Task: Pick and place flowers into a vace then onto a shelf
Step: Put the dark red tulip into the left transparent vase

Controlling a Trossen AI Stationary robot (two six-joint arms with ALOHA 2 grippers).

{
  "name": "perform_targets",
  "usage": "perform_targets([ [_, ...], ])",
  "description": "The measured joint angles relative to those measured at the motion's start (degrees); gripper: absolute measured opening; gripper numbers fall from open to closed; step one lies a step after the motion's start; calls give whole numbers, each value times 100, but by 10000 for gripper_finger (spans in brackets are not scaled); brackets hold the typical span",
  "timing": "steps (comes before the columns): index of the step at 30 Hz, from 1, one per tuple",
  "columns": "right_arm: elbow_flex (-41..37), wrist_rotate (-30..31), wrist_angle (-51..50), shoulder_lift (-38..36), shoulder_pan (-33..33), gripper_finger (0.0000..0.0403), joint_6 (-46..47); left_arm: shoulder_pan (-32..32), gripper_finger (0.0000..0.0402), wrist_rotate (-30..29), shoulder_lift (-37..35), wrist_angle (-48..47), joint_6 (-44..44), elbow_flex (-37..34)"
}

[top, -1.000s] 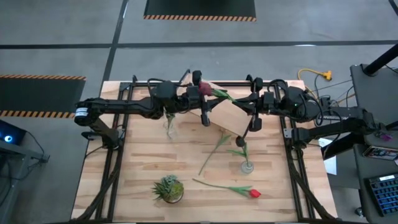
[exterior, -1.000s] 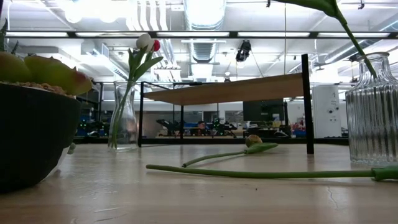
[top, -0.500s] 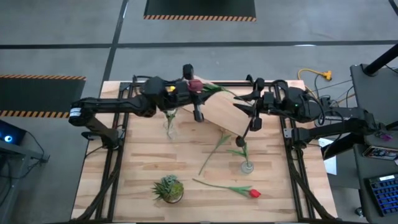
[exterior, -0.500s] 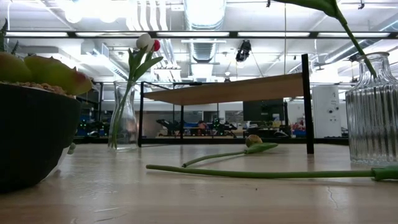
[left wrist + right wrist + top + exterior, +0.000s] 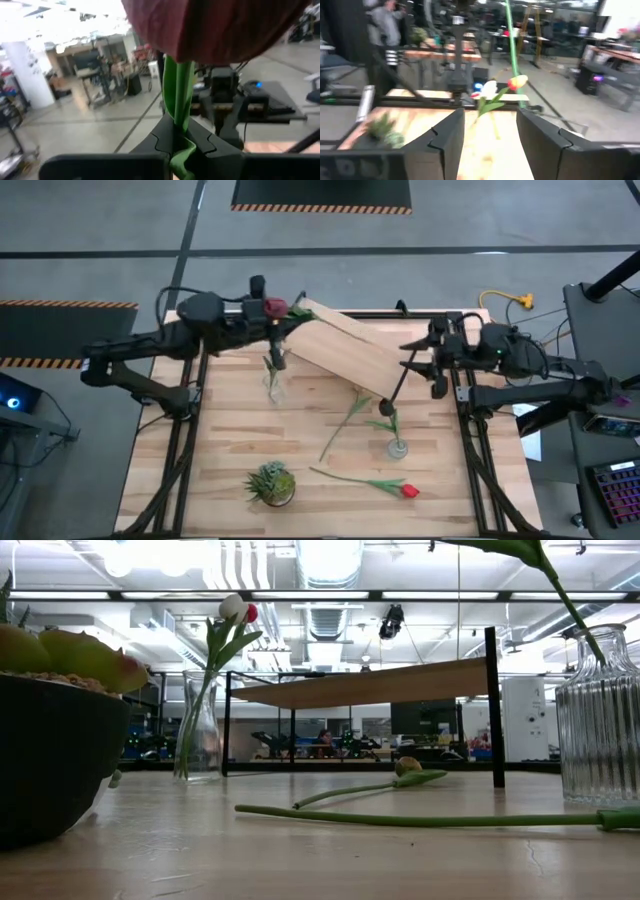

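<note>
My left gripper [image 5: 268, 317] is over the table's far left part, shut on a dark maroon tulip [image 5: 273, 307]; in the left wrist view the tulip's head [image 5: 215, 30] fills the top. My right gripper [image 5: 416, 360] is open at the shelf's right end, touching nothing, its fingers apart in the right wrist view [image 5: 490, 135]. The shelf [image 5: 345, 348] is a light plank on black legs. A glass vase [image 5: 272, 385] with white and red tulips stands by its left end [image 5: 200, 730]. A second vase [image 5: 397, 445] holds one stem. A yellowish tulip [image 5: 345, 420] and a red tulip [image 5: 385, 485] lie flat on the table. My left gripper pinches the maroon tulip's green stem [image 5: 176, 112] between its two fingers, just below the head. The flower is lifted clear of the table, and the head lies back over the gripper.
A small potted plant [image 5: 270, 483] sits near the table's near edge and looms at the left of the low view [image 5: 50, 740]. The ribbed vase [image 5: 600, 720] is at that view's right. A person [image 5: 382, 25] shows in the room beyond the table.
My left gripper has carried the maroon tulip from above the shelf's left end toward the table's far left corner, closing on the stem. My right gripper has drawn back toward the table's right edge, away from the shelf.
</note>
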Motion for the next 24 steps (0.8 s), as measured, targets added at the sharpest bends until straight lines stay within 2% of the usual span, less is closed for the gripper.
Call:
perform_targets([
  [4, -647, -82, 185, -649, 15, 154, 111, -58, 0, -285, -348, -459, -79, -200],
  [9, -1690, -36, 911, -1317, 14, 137, 287, -61, 0, -364, -828, -419, -105, -620],
  [13, -2188, -18, 945, -1733, 13, 125, 492, -61, 0, -363, -1094, -372, -166, -780],
  [18, -2710, -19, 1102, -2073, 13, 115, 602, -61, 0, -360, -1182, -371, -257, -763],
  [24, -3433, -23, 2027, -2130, 13, 107, 646, -61, 0, -355, -1180, -372, -273, -757],
])
